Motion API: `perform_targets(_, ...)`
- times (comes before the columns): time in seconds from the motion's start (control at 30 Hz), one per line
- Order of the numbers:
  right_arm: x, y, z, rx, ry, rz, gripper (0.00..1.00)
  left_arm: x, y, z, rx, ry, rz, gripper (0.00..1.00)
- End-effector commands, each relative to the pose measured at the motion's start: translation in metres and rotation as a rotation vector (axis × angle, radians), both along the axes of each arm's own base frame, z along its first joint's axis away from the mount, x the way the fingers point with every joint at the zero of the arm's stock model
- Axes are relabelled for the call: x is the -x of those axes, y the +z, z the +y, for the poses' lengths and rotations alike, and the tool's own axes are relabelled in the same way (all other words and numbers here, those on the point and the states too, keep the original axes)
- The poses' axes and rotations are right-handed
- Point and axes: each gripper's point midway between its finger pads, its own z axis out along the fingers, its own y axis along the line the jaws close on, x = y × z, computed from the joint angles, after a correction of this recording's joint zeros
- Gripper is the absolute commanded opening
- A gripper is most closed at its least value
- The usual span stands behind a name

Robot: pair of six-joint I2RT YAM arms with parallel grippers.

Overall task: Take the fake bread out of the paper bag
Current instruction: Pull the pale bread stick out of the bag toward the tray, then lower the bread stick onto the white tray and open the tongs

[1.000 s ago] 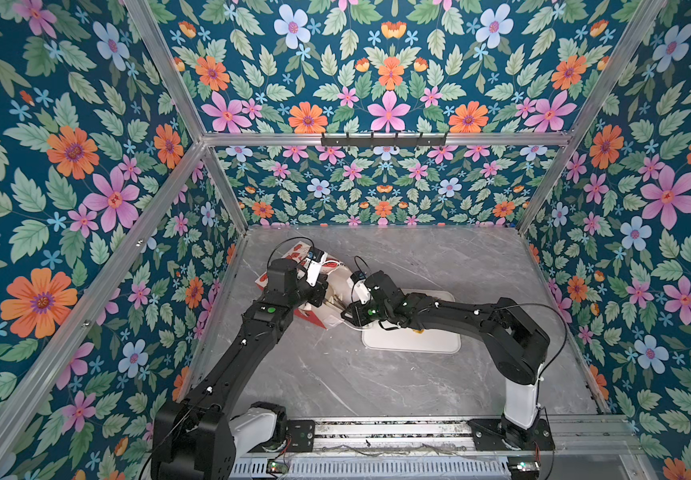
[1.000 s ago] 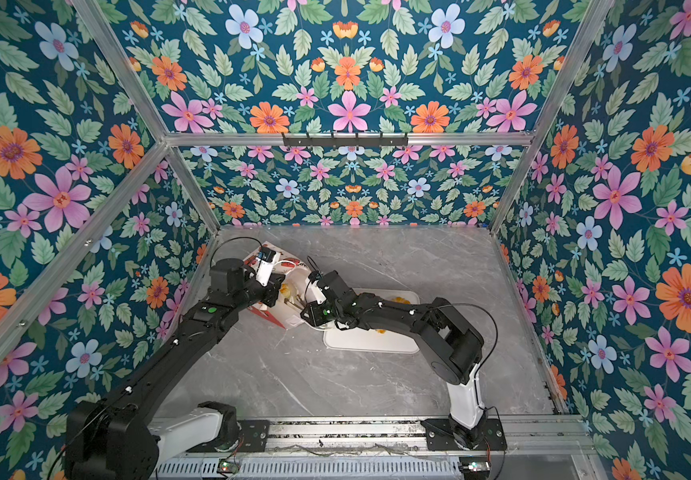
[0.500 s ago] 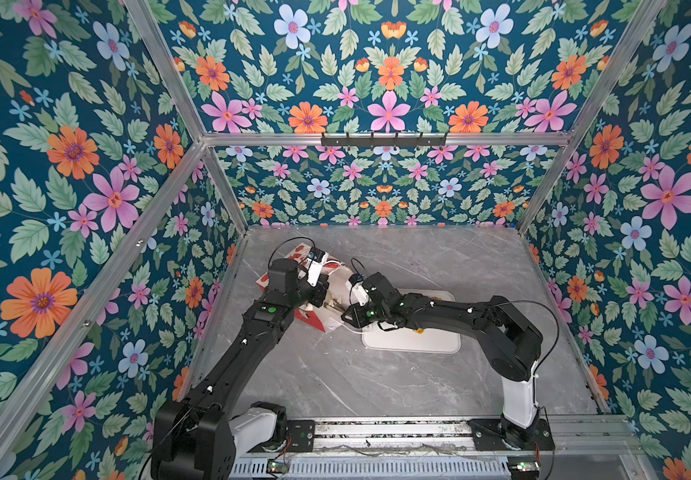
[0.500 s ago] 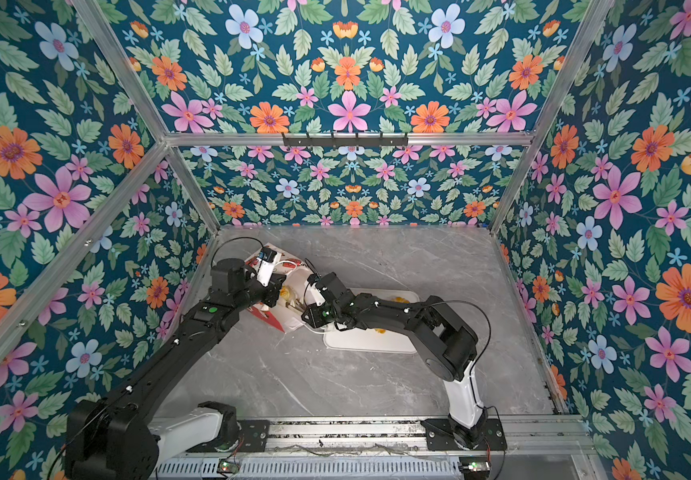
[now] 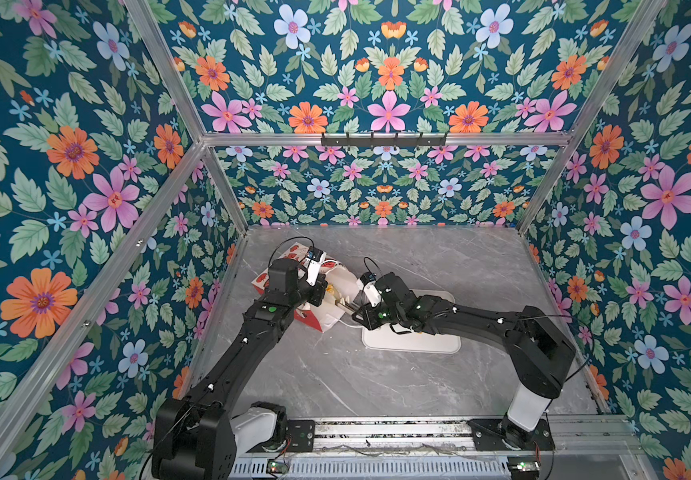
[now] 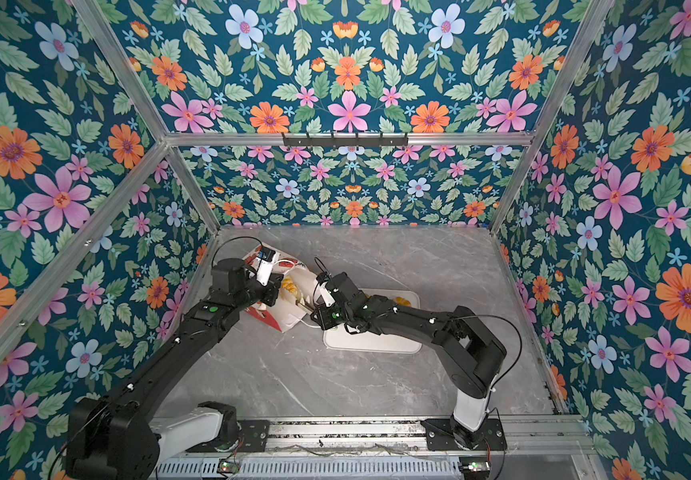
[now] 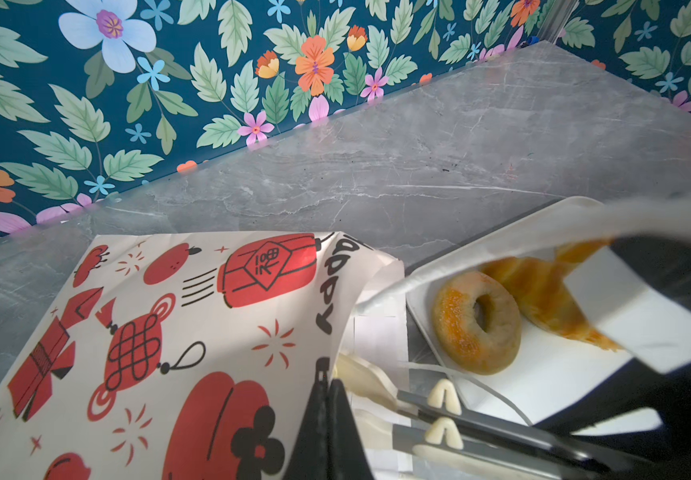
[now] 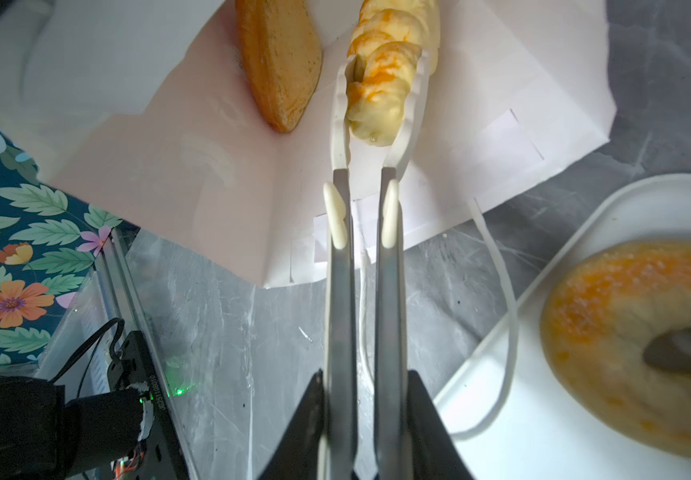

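Observation:
The paper bag [image 5: 337, 272] [image 6: 290, 318] lies on its side with its mouth toward the right arm; its printed face [image 7: 169, 332] is white with red lanterns. My left gripper [image 7: 329, 388] [image 5: 322, 287] is shut on the edge of the bag's mouth and holds it up. My right gripper [image 8: 364, 376] [image 6: 315, 316] is shut on metal tongs [image 8: 339, 291]. The tong tips clamp a pale braided roll [image 8: 381, 95] inside the bag. A browner piece of fake bread [image 8: 279, 62] lies beside it in the bag.
A white tray [image 5: 410, 343] [image 7: 543, 382] lies right of the bag, under the right forearm. It holds a ring doughnut [image 7: 476, 322] [image 8: 626, 316] and a croissant [image 7: 543, 299]. A white cord handle [image 8: 501, 291] trails over the tray's rim. Flowered walls close in the table.
The tongs have closed on the braided roll as my right gripper squeezed in. The left gripper has kept its hold on the bag's edge.

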Motion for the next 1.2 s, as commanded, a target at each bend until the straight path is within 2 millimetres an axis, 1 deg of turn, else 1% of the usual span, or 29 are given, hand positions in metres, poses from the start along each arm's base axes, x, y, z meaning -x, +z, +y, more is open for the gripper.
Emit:
perform_targets(0.0, 0.006, 0.011, -0.009, -0.007, 0.005, -0.038, 0.14, -0.008, 0.007, 0.005, -0.005, 0.041, -0.027, 0.0)
perform_targets(0.03, 0.008, 0.01, -0.012, 0.0, 0.006, -0.035, 0.14, -0.009, 0.007, 0.006, -0.007, 0.045, -0.026, 0.0)
perform_targets(0.07, 0.012, 0.022, -0.018, -0.016, 0.004, -0.053, 0.14, -0.01, 0.006, 0.007, -0.009, 0.051, -0.022, 0.0)
perform_targets(0.23, 0.035, 0.036, -0.044, -0.022, 0.005, -0.06, 0.14, -0.014, 0.005, 0.011, -0.011, 0.084, -0.02, 0.0)
perform_targets(0.37, 0.058, 0.044, -0.071, -0.012, 0.005, -0.053, 0.14, -0.016, 0.005, 0.014, -0.021, 0.104, -0.021, 0.0)
perform_targets(0.5, 0.081, 0.046, -0.097, 0.027, 0.013, -0.032, 0.14, -0.017, 0.006, 0.014, -0.023, 0.101, -0.022, 0.0)
perform_targets(0.67, 0.115, 0.04, -0.124, 0.076, 0.097, -0.007, 0.14, -0.017, 0.005, 0.012, -0.025, 0.089, -0.012, 0.0)
perform_targets(0.7, 0.119, 0.04, -0.127, 0.08, 0.111, -0.013, 0.13, -0.017, 0.004, 0.011, -0.026, 0.086, -0.01, 0.0)
perform_targets(0.8, 0.123, 0.035, -0.145, 0.136, 0.089, -0.032, 0.12, -0.017, 0.005, 0.012, -0.032, 0.086, -0.009, 0.0)
perform_targets(0.87, 0.125, 0.033, -0.153, 0.157, 0.076, -0.038, 0.11, -0.015, 0.007, 0.013, -0.039, 0.085, -0.01, 0.0)
perform_targets(0.93, 0.128, 0.03, -0.159, 0.162, 0.064, -0.034, 0.11, -0.015, 0.009, 0.014, -0.046, 0.084, -0.012, 0.0)
perform_targets(1.07, 0.134, 0.015, -0.173, 0.198, 0.022, 0.005, 0.11, -0.014, 0.013, 0.014, -0.06, 0.081, -0.017, 0.0)
perform_targets(1.17, 0.138, 0.008, -0.178, 0.194, 0.003, 0.026, 0.11, -0.014, 0.013, 0.014, -0.06, 0.076, -0.015, 0.0)
